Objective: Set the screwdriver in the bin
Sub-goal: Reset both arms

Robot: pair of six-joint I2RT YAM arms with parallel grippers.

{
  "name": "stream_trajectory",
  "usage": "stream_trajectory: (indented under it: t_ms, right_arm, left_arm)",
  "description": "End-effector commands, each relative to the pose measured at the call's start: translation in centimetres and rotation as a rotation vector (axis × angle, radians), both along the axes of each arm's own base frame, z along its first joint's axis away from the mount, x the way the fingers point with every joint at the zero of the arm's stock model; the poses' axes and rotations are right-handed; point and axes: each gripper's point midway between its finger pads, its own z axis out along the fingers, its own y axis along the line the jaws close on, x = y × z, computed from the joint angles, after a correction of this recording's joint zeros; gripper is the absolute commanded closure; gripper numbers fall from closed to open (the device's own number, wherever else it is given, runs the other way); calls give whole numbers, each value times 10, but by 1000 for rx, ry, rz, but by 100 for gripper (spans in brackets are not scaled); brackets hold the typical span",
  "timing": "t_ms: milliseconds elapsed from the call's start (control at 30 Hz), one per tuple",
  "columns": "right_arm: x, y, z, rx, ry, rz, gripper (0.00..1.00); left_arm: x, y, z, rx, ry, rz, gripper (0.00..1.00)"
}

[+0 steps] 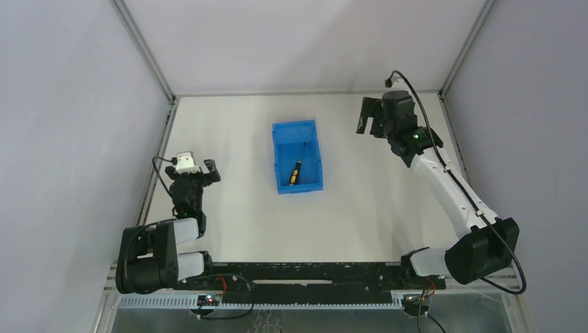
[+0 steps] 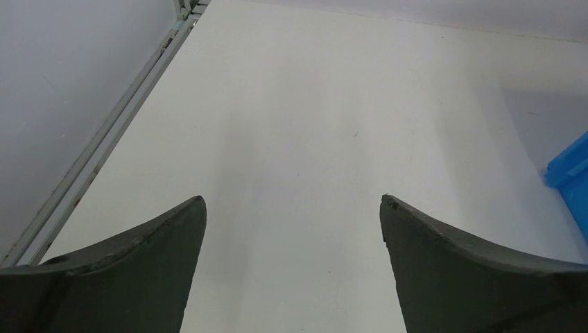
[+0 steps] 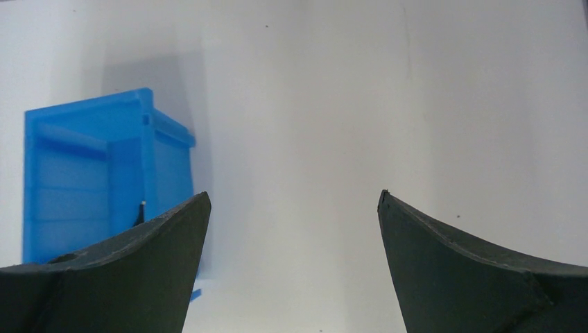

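Inside the bright blue rectangular plastic bin [image 1: 277,149], mid-bench [image 1: 229,132]: the small screwdriver with black and yellow-orange handle and thin dark metal shaft [image 1: 297,166] lies flat on the floor. It sits about midway across the bin's width, handle at the near end, shaft angled to the far end. It's fully within the walls, and neither hand touches it.

Right hand [image 1: 369,126]: right of the bin, around its far end, well apart from it. Released, fingers spread wide, only bare bench between them in the wrist view. There the bin is to the left, its lower part cut off behind one finger [image 3: 125,270]. Of the screwdriver only a sliver of shaft tip shows above that finger; the handle is hidden.

Left hand [image 1: 195,170]: left of the bin, level with its near end, well apart. Also released, fingers wide, nothing in between. Its wrist view catches just one blue corner of the bin at the right edge, interior out of frame. From above, the white camera block [image 1: 184,162] partly covers this hand, so the finger gap is hard to make out there.
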Motion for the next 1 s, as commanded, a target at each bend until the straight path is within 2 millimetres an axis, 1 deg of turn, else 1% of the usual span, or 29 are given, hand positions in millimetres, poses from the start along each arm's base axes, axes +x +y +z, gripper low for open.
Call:
stream_trajectory:
  t_ms: [0, 200, 367, 600, 633, 667, 733, 767, 967]
  right_arm:
    - [2, -9, 13, -8, -89, 57, 1]
    - [2, -20, -7, -15, -104, 85, 1]
    - [3, -26, -18, -22, -147, 100, 1]
    - [3, -41, -35, -28, -223, 93, 1]
    - [4, -45, -35, -25, -243, 88, 1]
    - [2, -48, -42, -24, -242, 83, 1]
    - [2, -55, -44, -19, -265, 77, 1]
    - [1, -58, -50, -17, -272, 72, 1]
    - [-3, -79, -68, -4, -348, 54, 1]
  left_arm:
    - [5, 0, 21, 22, -71, -3, 0]
    - [5, 0, 21, 22, -71, -3, 0]
    - [5, 0, 21, 22, -71, -3, 0]
    - [5, 0, 21, 22, -72, -3, 0]
    - [5, 0, 21, 22, -71, -3, 0]
    - [5, 0, 21, 23, -71, -3, 0]
    - [5, 0, 21, 22, -72, -3, 0]
    - [5, 0, 21, 23, -71, -3, 0]
    - [5, 0, 21, 23, -73, -3, 0]
